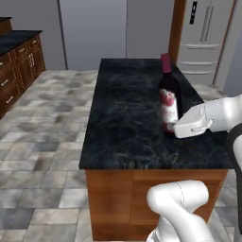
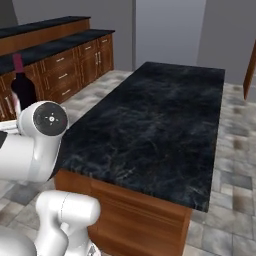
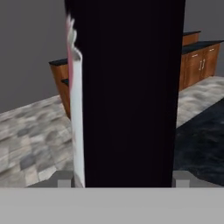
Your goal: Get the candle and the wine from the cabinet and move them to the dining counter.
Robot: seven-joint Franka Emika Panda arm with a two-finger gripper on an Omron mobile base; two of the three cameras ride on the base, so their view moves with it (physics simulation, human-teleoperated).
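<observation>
gripper [image 1: 171, 126] level, jaws spread wide.

A floor [image 1: 42, 142] of grey and beige stone tiles is spreading across the whole kitchen. Plain grey walls [image 1: 92, 28] are closing off the far side, with a paler panel sitting in the middle. A pale grey refrigerator [image 1: 205, 35] is standing at the back right, and a reddish-brown wooden upright [image 1: 178, 28] is rising just beside it. Along the left, base cabinets [image 2: 75, 65] of reddish-brown wood with small metal handles are running under a black countertop [image 2: 60, 45], with a higher black-topped ledge [image 2: 45, 24] sitting behind them. Soft, even light is falling everywhere, casting no sharp shadows.
</observation>
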